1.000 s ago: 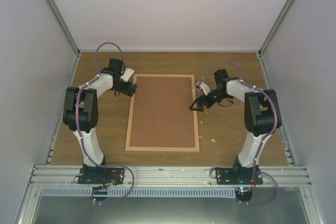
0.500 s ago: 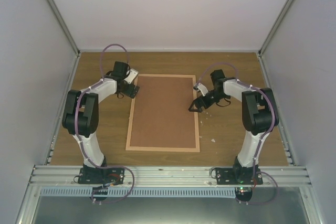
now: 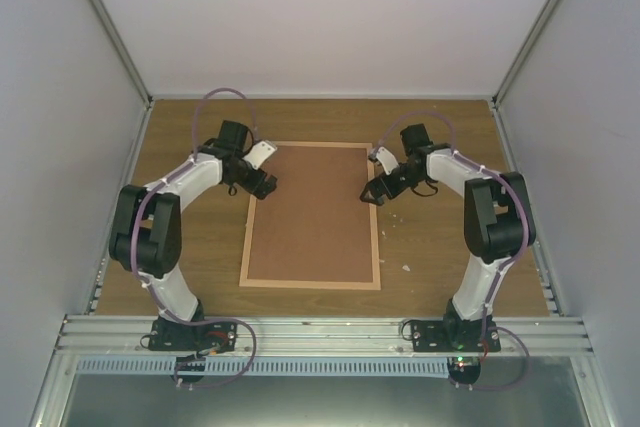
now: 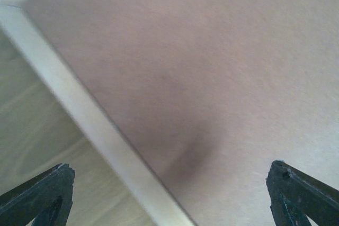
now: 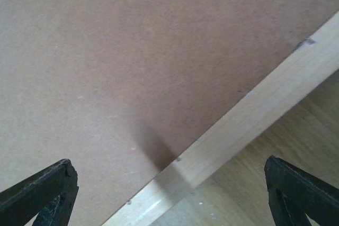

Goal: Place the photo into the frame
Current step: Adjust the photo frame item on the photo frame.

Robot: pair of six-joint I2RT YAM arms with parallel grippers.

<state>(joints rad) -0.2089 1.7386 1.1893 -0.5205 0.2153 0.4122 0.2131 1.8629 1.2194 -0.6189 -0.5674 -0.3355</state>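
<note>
Wood-grain table (image 3: 450, 247), white walls (image 3: 320, 17), frame (image 3: 310, 285); left end effector (image 3: 263, 186) and right end effector (image 3: 373, 196) wide apart.

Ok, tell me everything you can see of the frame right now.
The frame is a large rectangle of thin pale wood rails, lying flat on the wooden table. A plain brown backing board fills its opening. The open left hand and right hand hang over its side rails near the far end; whether they touch it I cannot tell.

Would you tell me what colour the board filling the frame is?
The board is plain matte brown; the right wrist view shows it best.
</note>
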